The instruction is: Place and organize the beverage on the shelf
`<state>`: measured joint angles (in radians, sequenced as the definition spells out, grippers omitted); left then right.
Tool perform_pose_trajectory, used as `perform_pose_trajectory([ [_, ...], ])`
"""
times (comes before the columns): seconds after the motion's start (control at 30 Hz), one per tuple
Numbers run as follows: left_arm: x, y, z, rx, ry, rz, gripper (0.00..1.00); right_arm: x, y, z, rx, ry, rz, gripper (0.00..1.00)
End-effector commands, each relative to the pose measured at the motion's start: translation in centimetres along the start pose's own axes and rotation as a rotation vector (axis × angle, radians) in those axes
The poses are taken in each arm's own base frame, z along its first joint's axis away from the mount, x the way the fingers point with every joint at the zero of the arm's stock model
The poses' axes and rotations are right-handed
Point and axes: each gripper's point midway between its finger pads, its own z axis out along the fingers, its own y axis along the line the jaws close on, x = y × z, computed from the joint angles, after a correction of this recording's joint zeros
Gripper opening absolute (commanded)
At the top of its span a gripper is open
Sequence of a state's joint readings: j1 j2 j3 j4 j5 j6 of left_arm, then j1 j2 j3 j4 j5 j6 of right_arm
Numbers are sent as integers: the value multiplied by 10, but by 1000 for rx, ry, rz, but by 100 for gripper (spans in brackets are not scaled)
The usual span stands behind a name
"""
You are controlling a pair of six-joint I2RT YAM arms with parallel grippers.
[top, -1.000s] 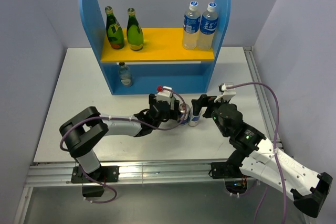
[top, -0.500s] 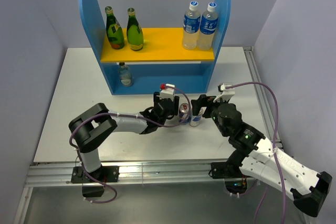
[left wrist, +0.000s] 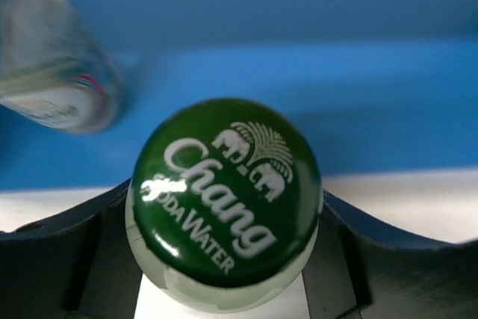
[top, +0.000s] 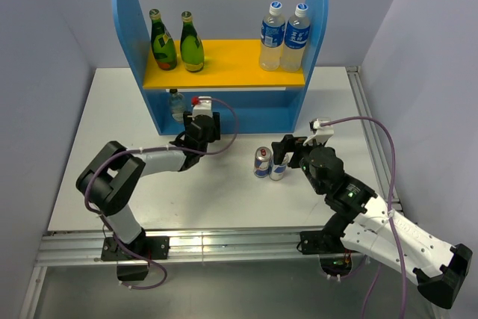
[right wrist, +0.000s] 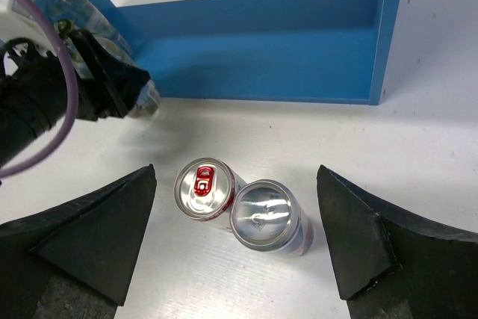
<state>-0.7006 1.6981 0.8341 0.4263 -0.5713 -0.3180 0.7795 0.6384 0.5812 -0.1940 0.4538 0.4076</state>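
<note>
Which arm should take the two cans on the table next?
Right. The right gripper hangs open beside the cans, which stand centred in its wrist view. The left gripper is busy, shut on a green-capped bottle over by the shelf and its lower level.

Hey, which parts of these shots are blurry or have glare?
Left wrist view: the green-capped bottle is sharp, the clear bottle behind it blurred. Right wrist view: both cans crisp, tops glinting. Top view: glare along the table at its near edge.
</note>
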Motion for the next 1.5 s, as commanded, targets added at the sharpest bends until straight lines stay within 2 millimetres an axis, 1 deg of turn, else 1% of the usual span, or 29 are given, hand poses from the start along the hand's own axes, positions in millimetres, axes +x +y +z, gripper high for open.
perform_pose_trajectory([
  [0.0,-94,-6,4,50,-221,-120,0,-5,3,1,-6,-20,17,95],
  [0.07,-99,-4,12,50,-223,-130,0,-6,3,0,-5,-23,19,95],
  [0.1,-102,3,17,38,-228,-137,0,-6,3,0,-6,-25,19,95],
  [0.13,-102,4,21,37,-231,-140,0,-6,3,1,-6,-25,19,95],
  [0.17,-108,4,24,35,-241,-148,0,-6,3,0,-5,-23,19,95],
  [0.2,-103,8,31,19,-230,-148,0,-6,3,1,-4,-24,19,95],
  [0.27,-101,10,42,6,-226,-151,0,-5,3,1,-2,-20,17,95],
  [0.3,-101,17,47,-19,-226,-157,0,-6,3,1,-4,-21,17,95],
  [0.47,-95,29,70,-65,-204,-167,0,-5,3,1,-2,-20,17,95],
  [0.5,-93,35,72,-88,-203,-164,0,-4,3,2,-1,-18,15,95],
  [0.57,-90,39,77,-117,-196,-156,0,-4,3,2,-1,-18,15,95],
  [0.63,-89,49,78,-172,-204,-147,0,-4,3,2,-2,-17,14,95],
  [0.83,-86,70,80,-244,-210,-150,0,-3,4,3,-7,-12,12,95],
  [0.93,-83,78,79,-265,-208,-149,5,-2,4,3,-7,-9,12,95],
  [1.0,-84,83,78,-283,-221,-148,20,-3,5,3,-11,-10,14,95],
  [1.03,-84,85,77,-291,-224,-143,29,-3,5,3,-10,-12,15,95],
  [1.07,-83,88,77,-300,-225,-141,47,-2,5,3,-11,-10,14,95],
  [1.13,-84,88,77,-292,-224,-142,64,-2,5,3,-12,-8,13,95],
  [1.17,-84,89,77,-291,-223,-141,76,-2,5,3,-11,-7,12,95],
  [1.23,-83,89,77,-286,-216,-137,82,-3,6,3,-12,-10,14,95],
  [1.27,-86,88,75,-279,-219,-143,86,-2,5,3,-12,-8,13,95],
  [1.33,-86,85,73,-258,-211,-147,98,-2,5,3,-12,-10,14,95],
  [1.47,-88,80,66,-219,-204,-159,99,-2,5,2,-12,-10,15,95],
])
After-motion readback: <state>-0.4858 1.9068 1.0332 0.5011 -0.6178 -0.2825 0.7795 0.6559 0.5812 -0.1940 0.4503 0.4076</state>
